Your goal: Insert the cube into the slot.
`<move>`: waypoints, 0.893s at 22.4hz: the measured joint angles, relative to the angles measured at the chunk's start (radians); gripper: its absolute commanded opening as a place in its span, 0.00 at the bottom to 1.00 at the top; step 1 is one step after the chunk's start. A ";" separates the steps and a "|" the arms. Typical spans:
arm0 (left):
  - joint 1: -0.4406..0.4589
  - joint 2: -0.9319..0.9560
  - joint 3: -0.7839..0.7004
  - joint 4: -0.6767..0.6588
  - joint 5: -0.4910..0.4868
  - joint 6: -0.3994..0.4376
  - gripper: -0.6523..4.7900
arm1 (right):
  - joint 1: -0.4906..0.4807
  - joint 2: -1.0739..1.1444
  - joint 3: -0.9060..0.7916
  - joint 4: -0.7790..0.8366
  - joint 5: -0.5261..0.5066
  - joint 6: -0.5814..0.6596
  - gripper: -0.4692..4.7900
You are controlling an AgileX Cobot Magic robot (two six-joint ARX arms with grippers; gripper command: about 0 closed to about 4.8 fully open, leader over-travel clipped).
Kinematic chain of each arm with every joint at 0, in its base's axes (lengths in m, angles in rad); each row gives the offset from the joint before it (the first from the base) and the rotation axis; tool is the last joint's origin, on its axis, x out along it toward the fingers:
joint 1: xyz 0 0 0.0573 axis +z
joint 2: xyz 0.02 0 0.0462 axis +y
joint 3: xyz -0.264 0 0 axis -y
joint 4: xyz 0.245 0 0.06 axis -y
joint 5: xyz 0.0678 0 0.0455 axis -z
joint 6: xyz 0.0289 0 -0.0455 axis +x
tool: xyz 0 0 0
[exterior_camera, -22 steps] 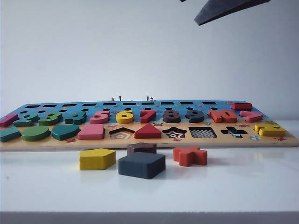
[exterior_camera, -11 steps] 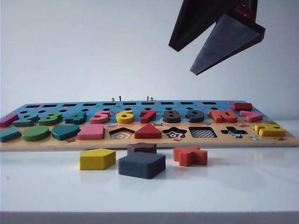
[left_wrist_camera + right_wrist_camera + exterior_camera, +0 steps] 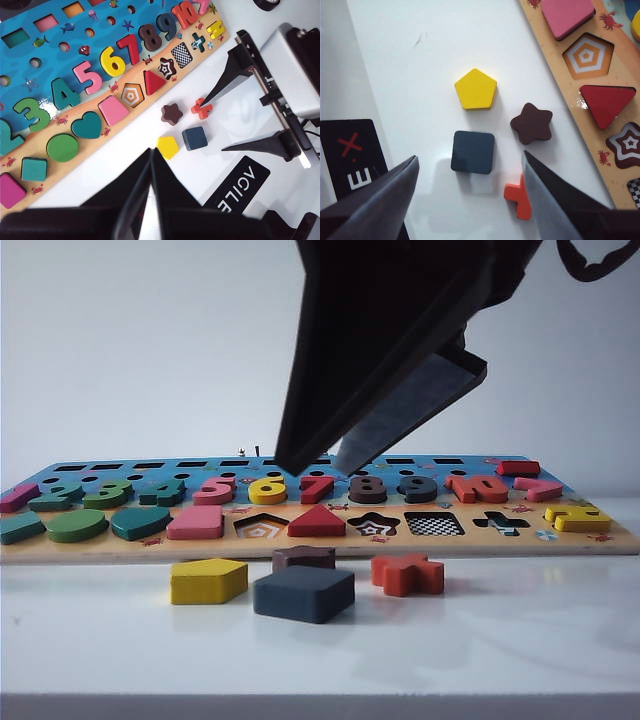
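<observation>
The cube, a flat dark navy block, lies on the white table in front of the puzzle board. The slot, a checkerboard square cut-out, is in the board's front row to the right. My right gripper hangs open above the cube, one finger to each side and clear of it, with nothing held. My left gripper is shut and empty, off to the side near the yellow pentagon, and out of the exterior view.
A yellow pentagon, a dark brown star piece and an orange cross lie close around the cube. The puzzle board holds numbers and shapes. A black label plate lies on the table.
The right gripper has come down from the upper right and to the left, and now hangs over the loose pieces, still open. The pieces have not moved.
</observation>
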State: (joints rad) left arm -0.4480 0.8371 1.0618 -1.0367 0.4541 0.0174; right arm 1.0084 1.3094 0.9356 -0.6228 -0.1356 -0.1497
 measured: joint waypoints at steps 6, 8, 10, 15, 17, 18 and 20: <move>0.000 0.000 0.000 0.000 0.000 0.000 0.15 | 0.050 0.026 0.000 0.032 0.064 0.126 0.72; 0.000 0.000 0.000 0.000 0.000 0.000 0.15 | 0.068 0.039 0.000 0.040 0.084 0.166 0.72; 0.000 0.000 0.000 0.000 0.000 0.000 0.15 | 0.079 0.070 0.000 0.038 0.084 0.177 0.72; 0.000 0.000 0.000 0.000 0.000 0.000 0.15 | 0.082 0.113 0.000 0.039 0.087 0.177 0.72; 0.000 0.000 0.000 0.000 0.000 0.000 0.15 | 0.085 0.111 0.000 0.039 0.088 0.176 0.72; 0.000 0.000 0.000 0.000 0.000 0.000 0.15 | 0.086 0.111 0.000 0.039 0.087 0.176 0.71; 0.000 0.000 0.000 0.000 0.000 0.000 0.15 | 0.086 0.116 0.000 0.040 0.090 0.172 0.70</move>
State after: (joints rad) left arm -0.4477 0.8368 1.0618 -1.0363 0.4541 0.0174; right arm 1.0943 1.4254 0.9360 -0.5831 -0.0460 0.0223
